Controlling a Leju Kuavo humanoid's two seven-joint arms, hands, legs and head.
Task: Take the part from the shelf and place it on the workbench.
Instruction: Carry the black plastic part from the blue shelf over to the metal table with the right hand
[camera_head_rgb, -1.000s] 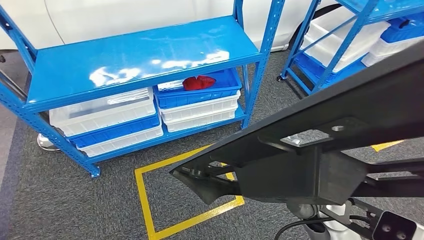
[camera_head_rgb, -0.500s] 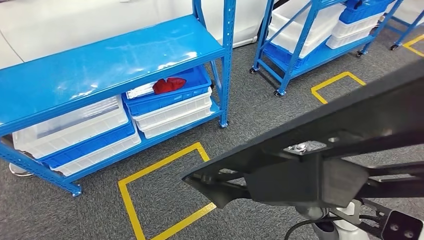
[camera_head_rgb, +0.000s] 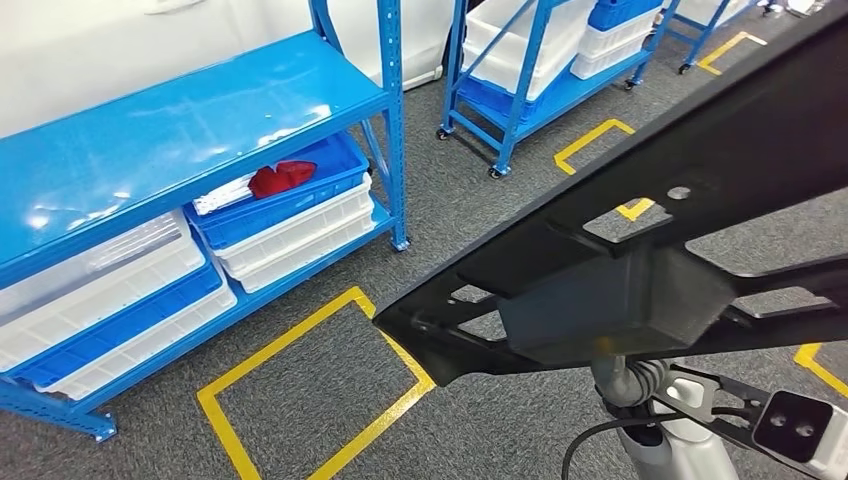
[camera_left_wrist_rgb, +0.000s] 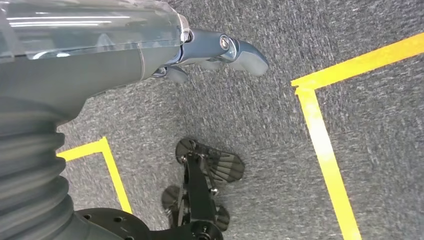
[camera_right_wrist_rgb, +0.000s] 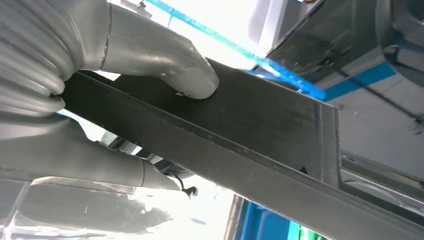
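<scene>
The part (camera_head_rgb: 640, 250) was a long, flat black frame with cut-out windows and a boxy block on its underside. My right hand (camera_right_wrist_rgb: 95, 100) clamped it, thumb on top, fingers beneath, carrying it above grey carpet (camera_head_rgb: 480, 430) marked with yellow tape (camera_head_rgb: 300, 400). At ten o'clock stood a blue shelf (camera_head_rgb: 170, 140) holding white and blue bins (camera_head_rgb: 290, 220), one containing something red (camera_head_rgb: 280, 178). My left hand (camera_left_wrist_rgb: 210, 52) hung over the floor; whether its fingers were spread or curled, I cannot tell.
</scene>
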